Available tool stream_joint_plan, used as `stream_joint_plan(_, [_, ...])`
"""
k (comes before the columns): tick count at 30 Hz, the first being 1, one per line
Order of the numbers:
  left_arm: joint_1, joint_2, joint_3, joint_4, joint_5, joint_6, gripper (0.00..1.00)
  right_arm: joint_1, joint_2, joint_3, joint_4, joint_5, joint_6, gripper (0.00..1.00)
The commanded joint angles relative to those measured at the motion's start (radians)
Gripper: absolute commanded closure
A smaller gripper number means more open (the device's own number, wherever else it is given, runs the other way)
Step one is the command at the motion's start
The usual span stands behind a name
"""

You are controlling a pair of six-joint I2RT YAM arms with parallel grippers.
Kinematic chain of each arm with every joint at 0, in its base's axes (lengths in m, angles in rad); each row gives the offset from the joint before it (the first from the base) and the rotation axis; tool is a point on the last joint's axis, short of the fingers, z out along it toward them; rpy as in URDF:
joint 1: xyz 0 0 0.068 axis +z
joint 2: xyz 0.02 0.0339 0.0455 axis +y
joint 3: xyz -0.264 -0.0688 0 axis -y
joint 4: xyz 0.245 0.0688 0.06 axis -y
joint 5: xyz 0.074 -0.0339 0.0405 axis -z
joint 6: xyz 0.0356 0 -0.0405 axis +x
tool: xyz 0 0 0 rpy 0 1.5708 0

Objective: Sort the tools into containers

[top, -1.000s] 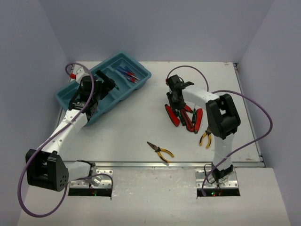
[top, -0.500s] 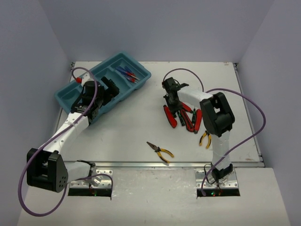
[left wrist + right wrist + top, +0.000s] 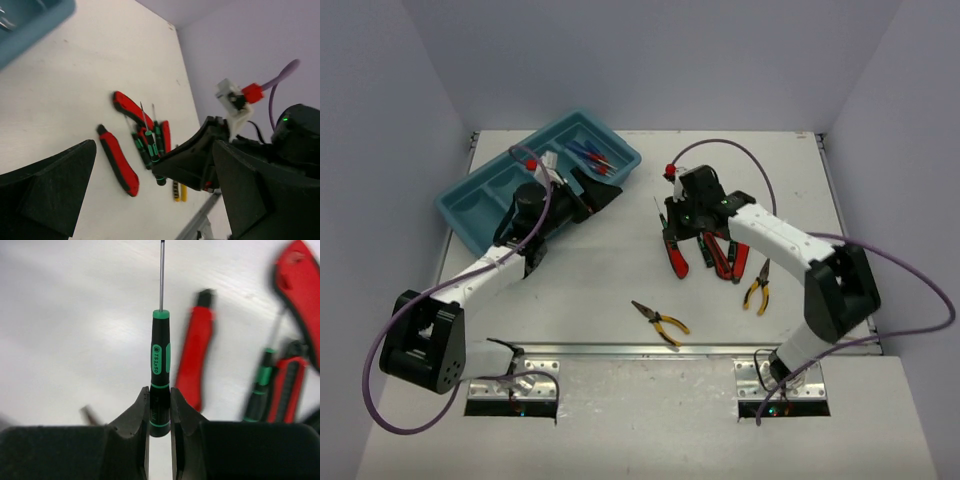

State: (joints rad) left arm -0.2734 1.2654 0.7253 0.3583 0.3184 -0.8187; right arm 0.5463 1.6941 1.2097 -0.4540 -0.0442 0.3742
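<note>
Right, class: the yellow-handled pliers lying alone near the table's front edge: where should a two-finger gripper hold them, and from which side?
Grip the yellow-handled pliers just behind the pivot, where the handles run closest, coming straight down from above. They lie flat on the table with bare surface around them, so jaws can probably close across that narrow part, square to the tool's diagonal line.

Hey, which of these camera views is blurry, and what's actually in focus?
Right wrist view: the green-black screwdriver in the right pincer is sharp, the red utility knives beyond smear; left wrist view: its own fingers loom dark and soft; top view: even light, crisp.
</note>
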Motion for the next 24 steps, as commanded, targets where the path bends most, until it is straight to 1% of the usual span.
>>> stream_joint_plan(1, [-0.063, 0.042, -0.054, 0.431, 0.191, -0.163, 0.02, -0.002, -0.240, -0.176, 0.312, -0.486, 0.090, 1.00])
stream_joint_plan(4, [-0.097, 0.066, -0.041, 0.475, 0.184, -0.167, 0.08, -0.001, -0.304, -0.214, 0.412, -0.596, 0.151, 1.00])
stream_joint_plan(8, [-0.139, 0.090, -0.023, 0.477, 0.183, -0.163, 0.22, 0.000, -0.332, -0.195, 0.437, -0.635, 0.186, 1.00])
stream_joint_plan(9, [-0.148, 0.098, -0.020, 0.487, 0.188, -0.165, 0.29, -0.001, -0.330, -0.183, 0.431, -0.635, 0.189, 1.00])
stream_joint_plan(10, [-0.158, 0.106, -0.017, 0.499, 0.193, -0.168, 0.38, -0.002, -0.327, -0.174, 0.427, -0.632, 0.193, 1.00])
stream_joint_plan(11, [-0.167, 0.112, -0.013, 0.503, 0.194, -0.169, 0.51, -0.002, -0.326, -0.172, 0.430, -0.626, 0.196, 1.00])
stream_joint_plan(13, [-0.181, 0.125, -0.002, 0.489, 0.201, -0.166, 0.71, -0.002, -0.326, -0.167, 0.439, -0.607, 0.212, 1.00])
stream_joint_plan(14, [-0.182, 0.128, 0.002, 0.481, 0.203, -0.164, 0.90, -0.002, -0.325, -0.163, 0.439, -0.601, 0.215, 1.00])
stream_joint_plan(15, [-0.182, 0.130, 0.007, 0.471, 0.201, -0.156, 0.96, -0.002, -0.322, -0.153, 0.432, -0.595, 0.215, 1.00])
stream_joint_plan(16, [-0.182, 0.130, 0.011, 0.462, 0.199, -0.147, 1.00, -0.003, -0.318, -0.143, 0.424, -0.590, 0.215, 1.00])
stream_joint_plan(17, [-0.181, 0.125, 0.015, 0.427, 0.192, -0.125, 1.00, -0.002, -0.313, -0.138, 0.409, -0.576, 0.216, 1.00])
stream_joint_plan(18, [-0.181, 0.122, 0.024, 0.402, 0.187, -0.108, 1.00, -0.003, -0.311, -0.133, 0.401, -0.563, 0.216, 0.94])
stream_joint_plan(19, [-0.182, 0.119, 0.035, 0.370, 0.178, -0.093, 1.00, -0.004, -0.311, -0.128, 0.394, -0.549, 0.217, 0.83])
stream_joint_plan(21, [-0.181, 0.111, 0.072, 0.255, 0.131, -0.059, 1.00, -0.009, -0.316, -0.130, 0.370, -0.498, 0.221, 0.30])
stream_joint_plan(22, [-0.171, 0.108, 0.132, 0.096, 0.026, -0.014, 1.00, -0.013, -0.332, -0.130, 0.339, -0.443, 0.219, 0.14])
stream_joint_plan(23, [-0.160, 0.107, 0.191, -0.061, -0.080, 0.029, 1.00, -0.017, -0.347, -0.129, 0.306, -0.384, 0.217, 0.01])
stream_joint_plan(24, [-0.139, 0.116, 0.233, -0.155, -0.161, 0.047, 1.00, -0.026, -0.358, -0.126, 0.263, -0.319, 0.210, 0.01])
